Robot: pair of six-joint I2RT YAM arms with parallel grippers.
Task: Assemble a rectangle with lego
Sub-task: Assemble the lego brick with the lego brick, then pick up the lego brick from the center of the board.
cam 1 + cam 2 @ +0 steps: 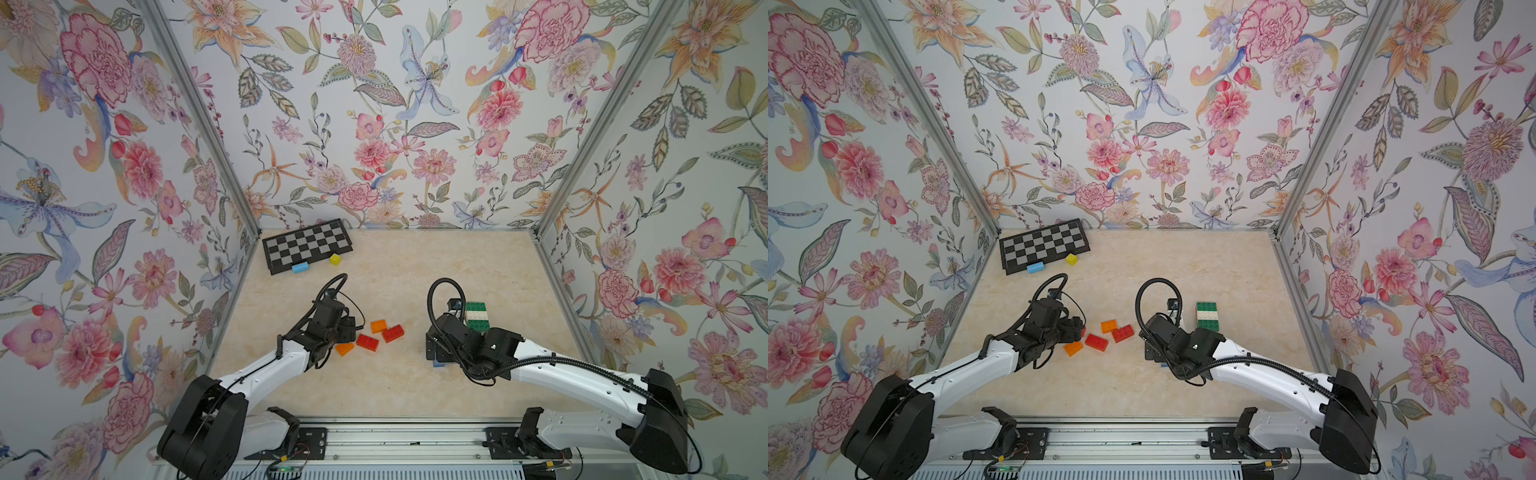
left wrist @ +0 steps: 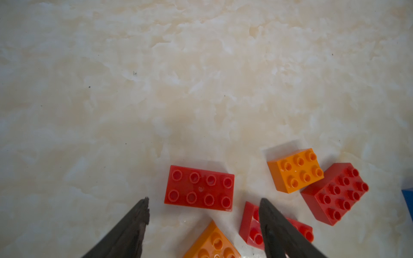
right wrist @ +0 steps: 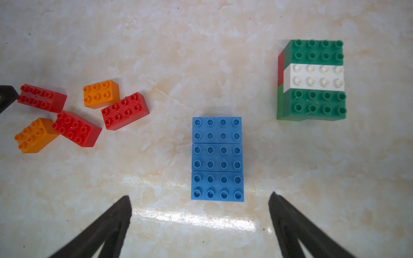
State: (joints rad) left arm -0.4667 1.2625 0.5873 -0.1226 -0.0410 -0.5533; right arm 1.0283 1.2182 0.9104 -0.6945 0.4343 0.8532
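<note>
The lego lies on the marble table. My left gripper (image 2: pixel 204 202) is open and low over a loose cluster. An orange brick (image 2: pixel 212 243) sits between its fingers without touching them, and a red brick (image 2: pixel 199 188) lies just ahead. One finger covers part of another red brick (image 2: pixel 250 223). Beside these are an orange brick (image 2: pixel 295 169) and a red brick (image 2: pixel 335 193). My right gripper (image 3: pixel 200 197) is open and holds nothing. It hangs over the near end of three blue bricks (image 3: pixel 216 158) joined in a row. A green-white-green block (image 3: pixel 312 80) stands apart, also seen in a top view (image 1: pixel 477 316).
A checkerboard (image 1: pixel 307 245) lies at the back left, with a light blue block (image 1: pixel 300 267) and a yellow cube (image 1: pixel 335 259) at its edge. Flowered walls close in three sides. A metal rail (image 1: pixel 395 440) runs along the front.
</note>
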